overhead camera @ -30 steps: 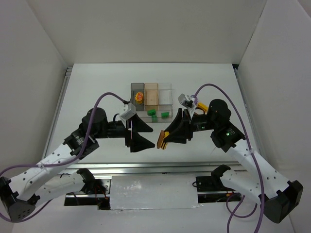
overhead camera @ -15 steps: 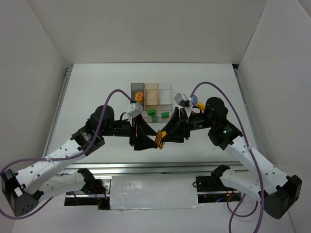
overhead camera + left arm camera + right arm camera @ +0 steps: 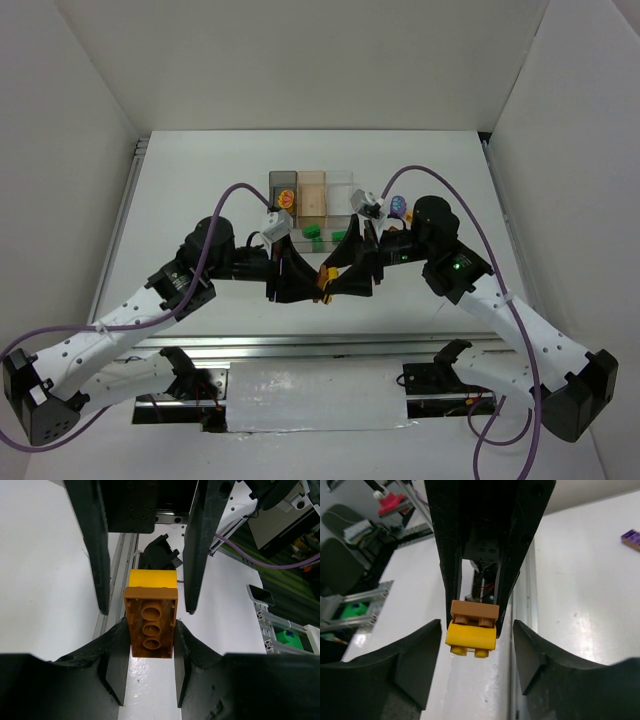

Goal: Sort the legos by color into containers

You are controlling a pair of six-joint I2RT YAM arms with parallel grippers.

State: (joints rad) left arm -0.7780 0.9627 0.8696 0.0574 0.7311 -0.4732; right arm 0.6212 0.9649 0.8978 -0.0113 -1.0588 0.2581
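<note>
An orange-brown lego (image 3: 150, 625) with a yellow lego (image 3: 152, 577) stuck to it hangs above the table between both grippers (image 3: 323, 283). My left gripper (image 3: 150, 652) is shut on the orange-brown one, its pads against the two sides. My right gripper (image 3: 476, 642) stands open, both fingers well clear of the yellow lego (image 3: 470, 637). Behind them lies the compartment tray (image 3: 340, 180), with green legos (image 3: 313, 233) in its long compartment and a yellow-orange piece (image 3: 286, 199) in the grey one. A purple lego (image 3: 398, 207) sits on the table right of the tray.
White walls close in the table on the left, back and right. A metal rail (image 3: 300, 345) runs along the near edge by the arm bases. The right arm's purple cable (image 3: 440, 180) arcs above the tray's right side.
The two grippers came together at the table's middle. My left gripper closed on the orange-brown lego, and my right gripper, which had carried the stack, opened off it.
</note>
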